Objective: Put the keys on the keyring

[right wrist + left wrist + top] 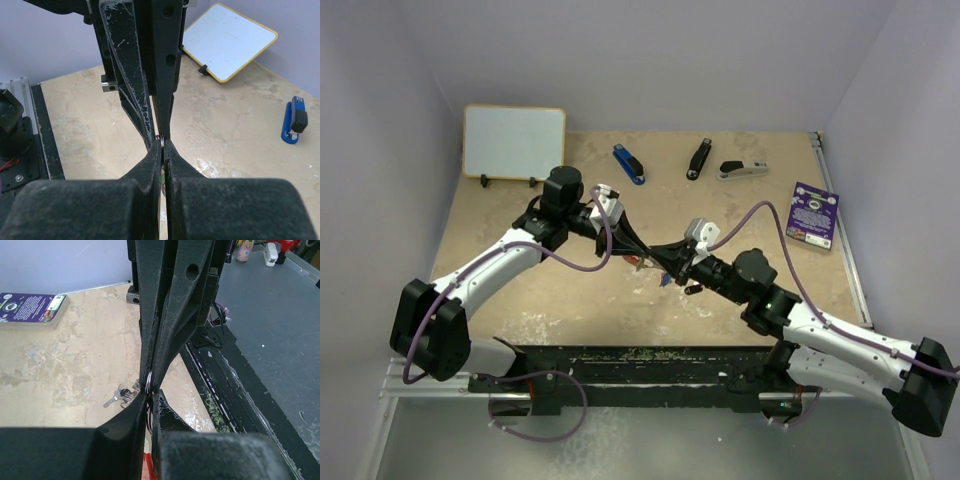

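Observation:
Both grippers meet tip to tip above the middle of the table. The keyring (pixel 149 380) is a thin silver ring pinched between them, and shows again as the keyring (pixel 161 140) in the right wrist view. My left gripper (pixel 151 391) is shut on it, with a red fob (pixel 146 465) hanging below its fingers. My right gripper (pixel 163 142) is shut on the same ring from the opposite side. From above, the left gripper (pixel 656 254) and right gripper (pixel 668 260) touch. A black-headed key (pixel 117 396) lies on the table below, with other keys bunched beside it.
A whiteboard (pixel 514 141) stands at the back left. A blue stapler (pixel 629 164), a black stapler (pixel 698 158) and a grey stapler (pixel 743 170) lie along the back. A purple book (pixel 814 214) lies at the right, near the metal rail.

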Robot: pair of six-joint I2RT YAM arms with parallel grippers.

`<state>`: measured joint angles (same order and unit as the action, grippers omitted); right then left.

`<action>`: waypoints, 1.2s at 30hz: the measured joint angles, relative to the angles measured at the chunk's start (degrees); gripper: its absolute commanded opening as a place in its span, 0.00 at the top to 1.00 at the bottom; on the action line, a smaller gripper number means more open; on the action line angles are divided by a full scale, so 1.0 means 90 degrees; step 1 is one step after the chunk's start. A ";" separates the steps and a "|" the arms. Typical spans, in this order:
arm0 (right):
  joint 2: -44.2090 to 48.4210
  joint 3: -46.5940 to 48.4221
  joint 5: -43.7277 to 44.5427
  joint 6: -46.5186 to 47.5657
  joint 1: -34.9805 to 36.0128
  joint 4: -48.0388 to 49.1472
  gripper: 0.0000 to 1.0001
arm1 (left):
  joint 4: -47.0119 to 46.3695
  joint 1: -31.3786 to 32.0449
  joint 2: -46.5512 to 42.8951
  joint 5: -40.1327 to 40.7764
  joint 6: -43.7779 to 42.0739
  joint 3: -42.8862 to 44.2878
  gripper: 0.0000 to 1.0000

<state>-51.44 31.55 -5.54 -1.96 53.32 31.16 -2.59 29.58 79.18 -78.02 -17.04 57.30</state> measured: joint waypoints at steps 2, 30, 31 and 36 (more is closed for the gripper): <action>0.0000 -0.0051 -0.0002 0.0002 0.0000 0.0112 1.00 | -0.0036 0.0000 0.0000 -0.0002 0.0075 0.0000 0.96; -0.0287 -0.0328 -0.0015 -0.0126 0.0000 0.1331 1.00 | -0.0719 -0.0022 0.0066 -0.0148 0.0843 0.0012 0.96; -0.0289 -0.0328 -0.0007 -0.0143 0.0000 0.1358 1.00 | -0.0777 -0.0022 0.0066 -0.0148 0.0894 0.0012 0.97; -0.0282 -0.0328 0.0017 -0.0170 0.0000 0.1394 1.00 | -0.0906 -0.0022 0.0066 -0.0126 0.1022 0.0012 0.97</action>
<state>-53.98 28.60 -5.39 -3.49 53.32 43.70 -10.74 29.39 79.77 -79.15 -7.84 57.41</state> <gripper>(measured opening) 0.004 0.059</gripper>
